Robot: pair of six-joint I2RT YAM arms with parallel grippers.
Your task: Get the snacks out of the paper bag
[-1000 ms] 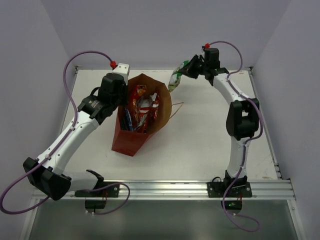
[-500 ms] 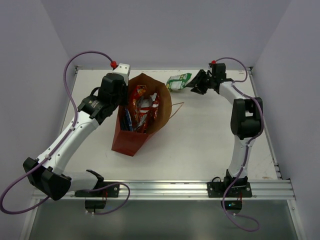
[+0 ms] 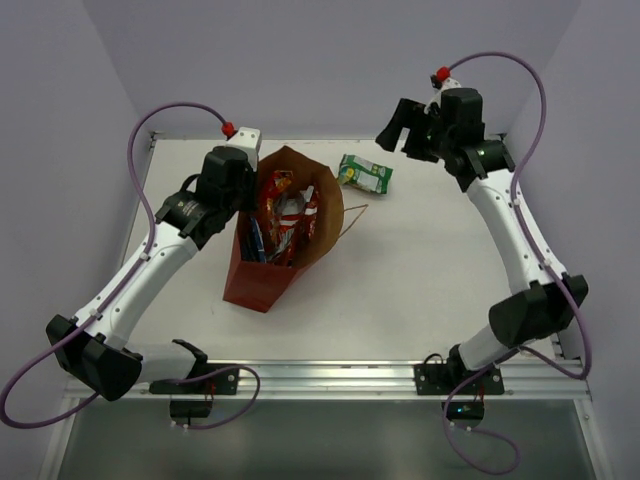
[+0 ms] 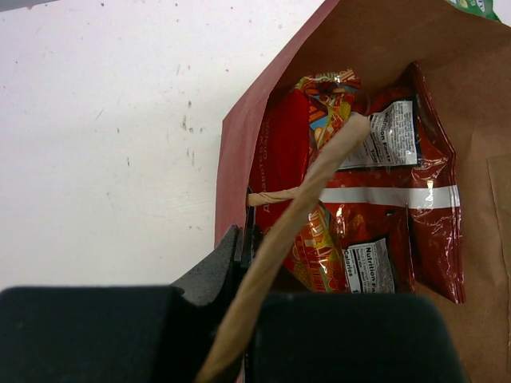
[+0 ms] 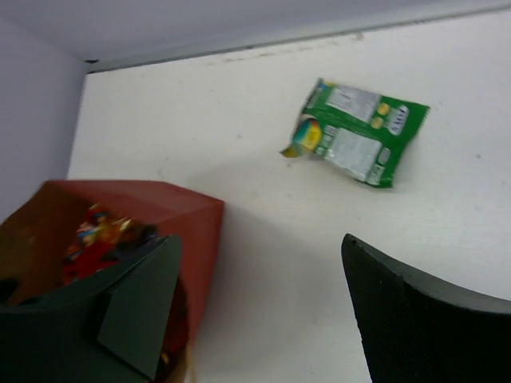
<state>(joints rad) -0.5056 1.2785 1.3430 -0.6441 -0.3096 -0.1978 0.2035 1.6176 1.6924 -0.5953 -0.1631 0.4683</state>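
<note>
Now that the green packet (image 3: 364,173) has been released, it is seen lying flat on the table (image 3: 420,280), just beyond the mouth of the bag (image 3: 255,285) and apart from it. A second ago it was hanging from the right gripper (image 3: 403,130) above that part of the table. The jaws of that gripper are now spread wide with nothing between them, and it has been drawn up and back toward the far right corner, clear of the packet. One snack can therefore be counted as out.

Inside the bag, red packets (image 4: 383,207) are still stacked against the tan lining, so most of the task is judged to remain. The bag itself has not shifted. Its rim is kept pinched by the left gripper (image 4: 247,263), whose jaws are closed on the paper edge, with the twisted handle (image 4: 303,215) running across them. With the mouth held open in this way, a return of the freed right arm for another packet is what seems called for.
</note>
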